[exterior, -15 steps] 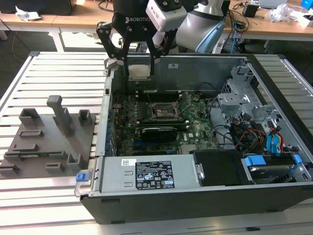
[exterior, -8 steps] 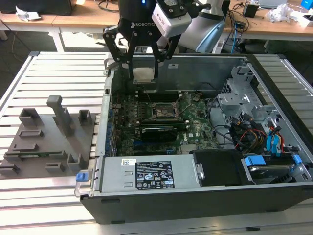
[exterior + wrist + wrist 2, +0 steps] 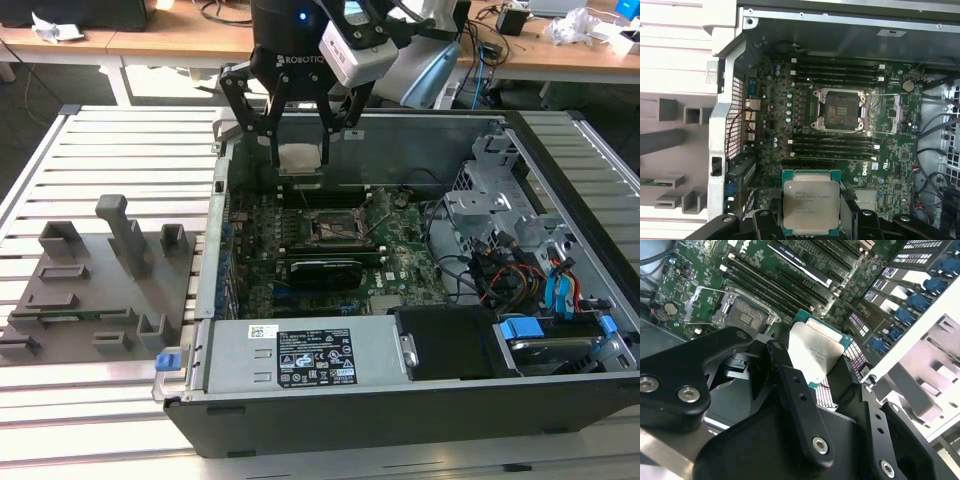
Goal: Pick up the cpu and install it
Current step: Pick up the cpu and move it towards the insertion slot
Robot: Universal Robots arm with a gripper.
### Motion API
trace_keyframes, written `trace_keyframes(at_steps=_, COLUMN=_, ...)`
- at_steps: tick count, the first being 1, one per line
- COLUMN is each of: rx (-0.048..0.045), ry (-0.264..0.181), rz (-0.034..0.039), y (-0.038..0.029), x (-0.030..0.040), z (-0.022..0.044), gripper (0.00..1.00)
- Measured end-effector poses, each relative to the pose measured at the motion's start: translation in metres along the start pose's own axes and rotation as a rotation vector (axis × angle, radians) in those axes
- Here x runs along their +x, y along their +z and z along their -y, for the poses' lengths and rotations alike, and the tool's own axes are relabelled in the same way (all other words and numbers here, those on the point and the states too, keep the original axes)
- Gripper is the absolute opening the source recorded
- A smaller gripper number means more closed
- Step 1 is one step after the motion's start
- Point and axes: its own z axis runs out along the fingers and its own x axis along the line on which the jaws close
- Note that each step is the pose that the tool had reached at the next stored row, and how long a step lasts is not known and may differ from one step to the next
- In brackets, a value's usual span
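My gripper (image 3: 300, 160) hangs over the open computer case, shut on the cpu (image 3: 301, 159), a flat square chip with a silvery top. Both wrist views show the cpu (image 3: 811, 204) (image 3: 815, 352) clamped between my black fingers, held above the motherboard. The open socket (image 3: 840, 110) (image 3: 742, 310) (image 3: 333, 228) lies on the green board with its metal load frame swung up and nothing in it. In the exterior view the cpu is above the case's far wall side, up and to the left of the socket.
The black case (image 3: 400, 400) lies open on a slatted metal table. RAM slots (image 3: 835, 70) flank the socket. Cables and drive cages (image 3: 520, 250) fill the exterior view's right. A grey fixture (image 3: 90, 280) with blocks sits at the exterior view's left.
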Motion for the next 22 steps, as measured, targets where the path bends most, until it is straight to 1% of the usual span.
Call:
trace_keyframes(at_steps=1, rx=0.0001, ry=0.0, rz=-0.0001, y=0.0035, x=-0.0028, z=-0.0011, gripper=0.55)
trace_keyframes(at_steps=3, rx=0.0001, ry=0.0, rz=-0.0002, y=0.0059, x=-0.0046, z=-0.0019, gripper=0.55)
trace_keyframes(at_steps=5, rx=0.0001, ry=0.0, rz=-0.0002, y=0.0114, x=-0.0085, z=-0.0037, gripper=0.55)
trace_keyframes(at_steps=9, rx=0.0001, ry=0.0, rz=-0.0003, y=0.0161, x=-0.012, z=-0.0053, gripper=0.55)
trace_keyframes(at_steps=12, rx=0.0, ry=0.0, rz=-0.0005, y=0.0226, x=-0.0168, z=-0.0075, gripper=0.55)
trace_keyframes(at_steps=14, rx=0.0001, ry=0.0, rz=-0.0005, y=0.025, x=-0.0188, z=-0.0083, gripper=0.55)
trace_keyframes(at_steps=15, rx=-0.0001, ry=0.0, rz=-0.0006, y=0.0289, x=-0.0219, z=-0.0097, gripper=0.55)
trace_keyframes(at_steps=17, rx=0.0, ry=0.0, rz=-0.0006, y=0.0314, x=-0.0241, z=-0.0106, gripper=0.55)
trace_keyframes(at_steps=18, rx=0.0, ry=0.0, rz=-0.0007, y=0.0346, x=-0.0263, z=-0.0116, gripper=0.55)
trace_keyframes(at_steps=20, rx=0.0, ry=0.0, rz=-0.0009, y=0.0388, x=-0.0294, z=-0.013, gripper=0.55)
trace_keyframes(at_steps=22, rx=-0.0001, ry=0.0, rz=-0.0008, y=0.0411, x=-0.0309, z=-0.0139, gripper=0.55)
